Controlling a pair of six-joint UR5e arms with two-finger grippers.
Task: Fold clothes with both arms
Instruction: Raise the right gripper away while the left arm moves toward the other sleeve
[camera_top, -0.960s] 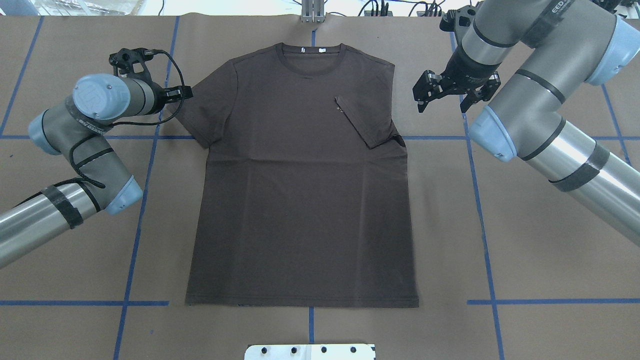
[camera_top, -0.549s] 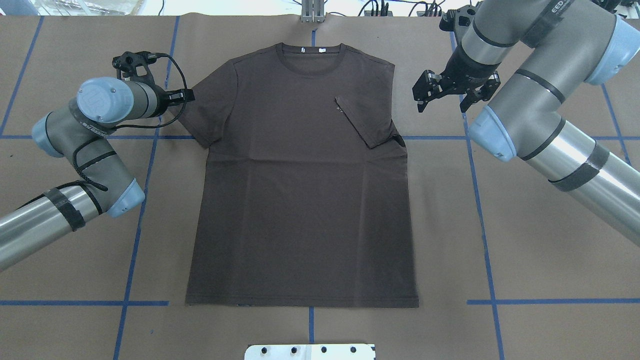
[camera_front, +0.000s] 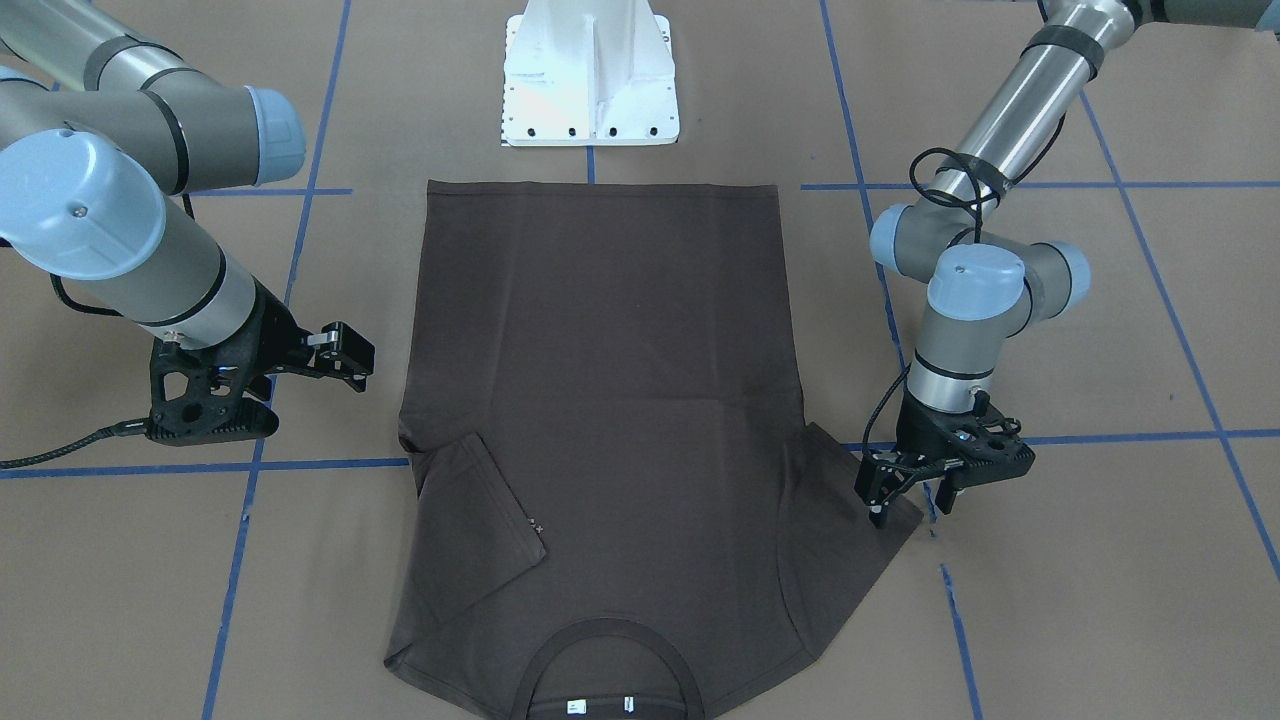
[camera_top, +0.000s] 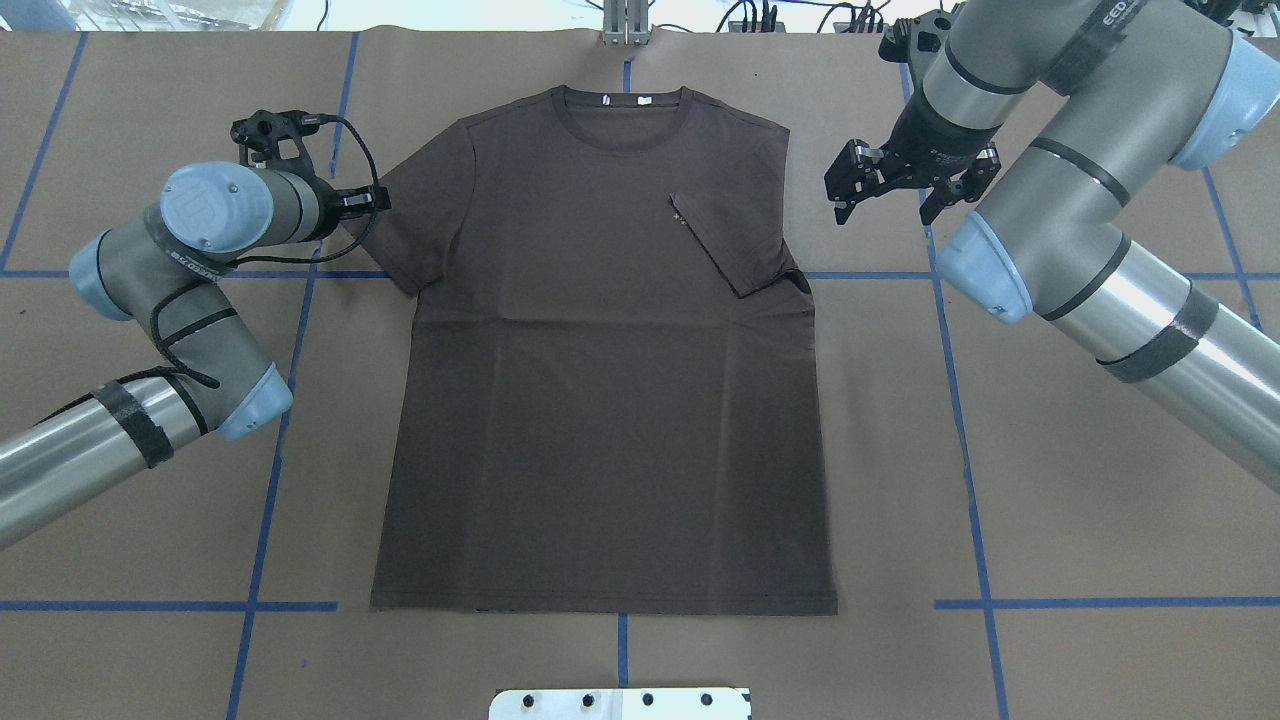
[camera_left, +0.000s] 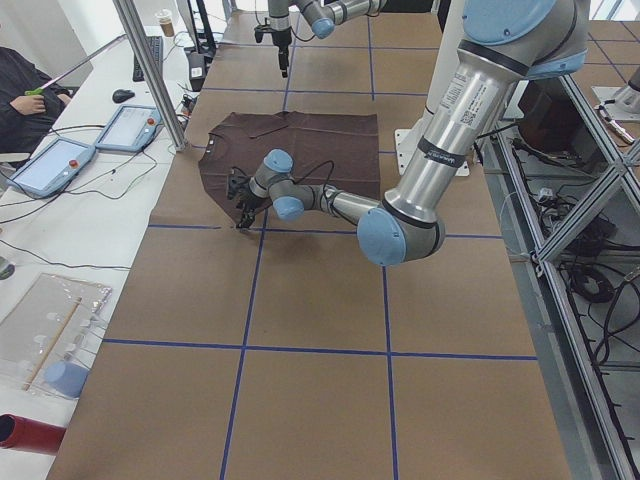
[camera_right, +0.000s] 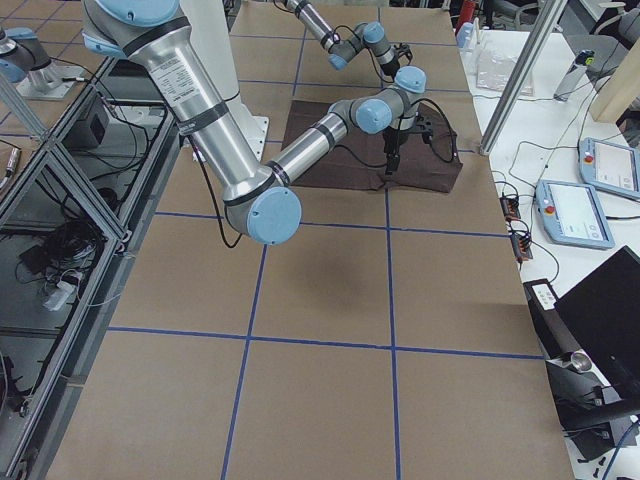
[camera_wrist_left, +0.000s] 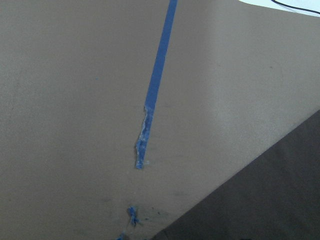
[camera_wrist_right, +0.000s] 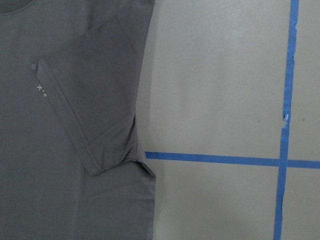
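A dark brown T-shirt (camera_top: 600, 400) lies flat on the brown paper, collar (camera_top: 622, 122) with white tags at the far side. One sleeve (camera_top: 735, 235) is folded inward over the chest, also in the right wrist view (camera_wrist_right: 90, 100). The other sleeve (camera_front: 840, 530) lies spread out. My left gripper (camera_front: 910, 508) is open and low at that sleeve's hem, one fingertip (camera_front: 878, 516) over the cloth and the other over the paper. My right gripper (camera_top: 887, 210) hangs open above bare paper beside the folded sleeve, holding nothing. The left wrist view shows only a shirt corner (camera_wrist_left: 275, 200).
The white pedestal base (camera_front: 590, 90) stands just beyond the shirt's hem. Blue tape lines (camera_top: 960, 400) cross the paper. Off the table's far side are a metal post (camera_left: 150, 70), tablets (camera_left: 130, 125) and a seated person (camera_left: 20, 90).
My left gripper has crept toward the spread sleeve and now reaches its hem. The right arm and the shirt have hardly moved.
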